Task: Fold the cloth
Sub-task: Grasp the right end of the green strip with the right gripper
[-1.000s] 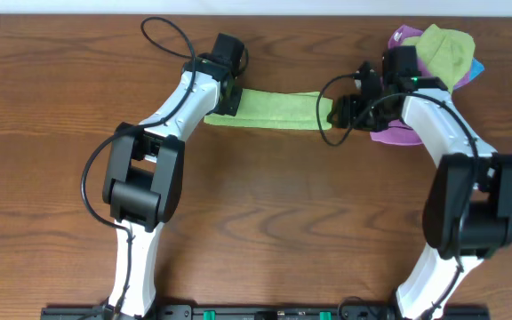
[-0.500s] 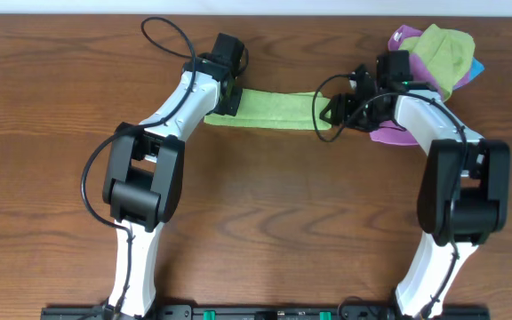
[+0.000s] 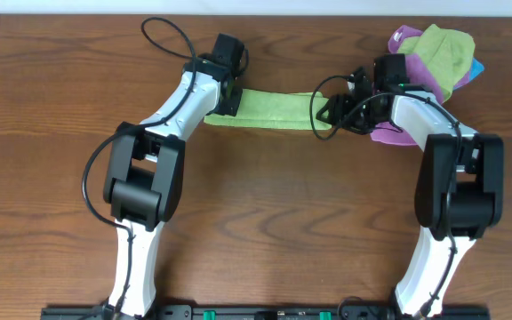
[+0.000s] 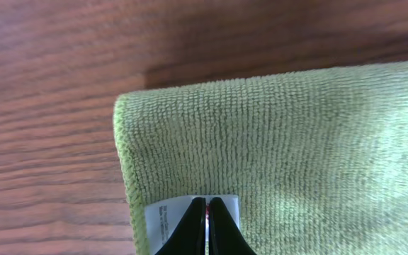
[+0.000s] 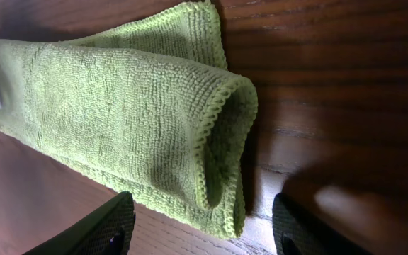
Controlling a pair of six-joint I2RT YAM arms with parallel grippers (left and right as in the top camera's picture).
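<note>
The lime yellow-green cloth [image 3: 274, 108] lies folded into a long narrow strip at the back of the table, between my two grippers. My left gripper [image 3: 228, 96] is at the strip's left end. In the left wrist view its fingers [image 4: 206, 212] are shut on the cloth [image 4: 275, 134] right at the white tag [image 4: 163, 216]. My right gripper [image 3: 334, 112] is at the strip's right end. In the right wrist view its fingers [image 5: 204, 223] are open, one on each side of the doubled cloth end [image 5: 133, 120], which rests on the wood.
A purple cloth [image 3: 394, 135] and a duller green cloth [image 3: 447, 49] are bunched at the back right, right behind my right arm, with a bit of blue [image 3: 476, 69] beside them. The table's far edge runs just behind both grippers.
My right arm has shifted a little left and back, closer to the cloth's right end. The left arm and the cloth have not moved.
</note>
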